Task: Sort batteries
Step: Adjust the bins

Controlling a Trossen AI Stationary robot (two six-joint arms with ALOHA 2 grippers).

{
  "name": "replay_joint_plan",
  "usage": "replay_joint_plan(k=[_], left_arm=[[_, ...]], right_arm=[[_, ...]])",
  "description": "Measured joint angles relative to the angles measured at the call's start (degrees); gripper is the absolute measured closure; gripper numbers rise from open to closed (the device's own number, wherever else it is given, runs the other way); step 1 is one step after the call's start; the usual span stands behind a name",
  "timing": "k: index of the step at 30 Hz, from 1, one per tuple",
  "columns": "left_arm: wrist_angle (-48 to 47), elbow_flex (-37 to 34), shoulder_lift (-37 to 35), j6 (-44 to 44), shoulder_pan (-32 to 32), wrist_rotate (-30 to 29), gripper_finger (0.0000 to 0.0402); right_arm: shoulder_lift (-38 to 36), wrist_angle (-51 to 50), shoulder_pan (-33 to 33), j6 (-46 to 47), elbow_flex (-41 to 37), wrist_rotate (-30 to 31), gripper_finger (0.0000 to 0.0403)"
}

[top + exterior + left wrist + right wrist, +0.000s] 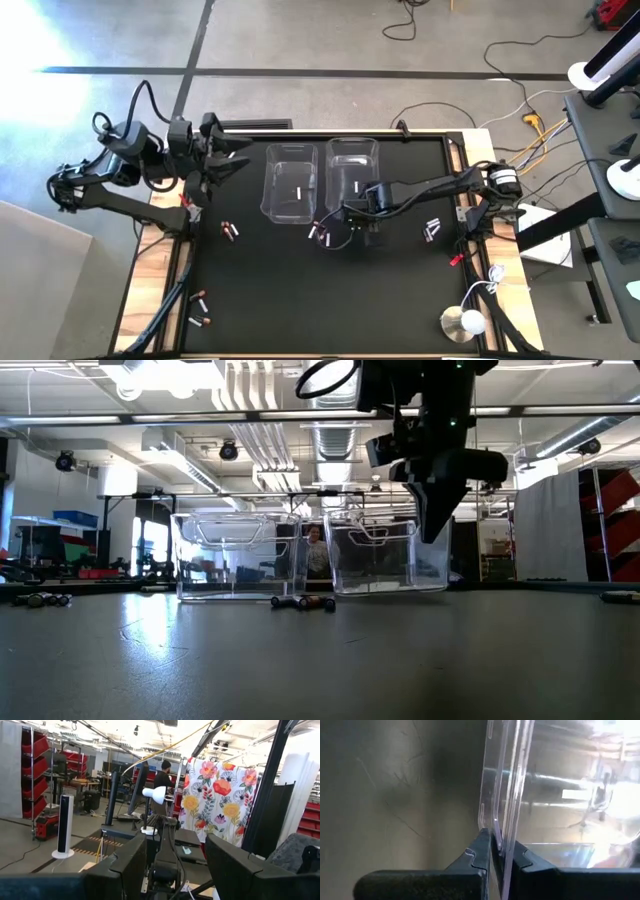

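The right gripper (352, 207) is closed, its fingers pinching the rim of the right clear bin (352, 160) at the bin's 6 o'clock edge. The left gripper (232, 160) (parked at the table's 10 o'clock) stands open and empty. Batteries (318, 231) lie just beside the gripper, others (199, 308) at 7 o'clock.

Bright overhead room lights, blown-out glare at the high view's top-left corner, right wrist view blurred close-up
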Motion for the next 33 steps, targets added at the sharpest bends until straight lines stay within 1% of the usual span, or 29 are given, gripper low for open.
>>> replay_joint_plan(k=[3,6,9,17,21,27,33], left_arm=[[-0.3,0.0,0.0,-0.9,0.0,0.0,0.0221],[-0.4,0.0,0.0,-0.9,0.0,0.0,0.0221],[-0.5,0.0,0.0,-0.9,0.0,0.0,0.0221],[-0.5,0.0,0.2,-0.9,0.0,0.0,0.0221],[-0.5,0.0,0.2,-0.9,0.0,0.0,0.0221],[-0.5,0.0,0.2,-0.9,0.0,0.0,0.0221],[-0.5,0.0,0.5,-1.3,0.0,0.0,0.0221]], right_arm=[[0.0,0.0,0.0,0.5,0.0,-1.0,0.0390],[0.0,-0.1,0.0,2.0,-0.1,-4.3,0.0390],[0.0,-0.1,0.0,2.5,-0.1,-4.9,0.0390],[0.0,-0.1,0.0,-1.3,-0.1,-4.9,0.0390],[0.0,-0.1,0.0,-0.9,-0.1,-4.9,0.0390],[0.0,-0.1,-0.3,3.8,-0.2,-3.9,0.0390],[0.0,-0.4,-0.3,1.6,-0.2,-3.8,0.0390]])
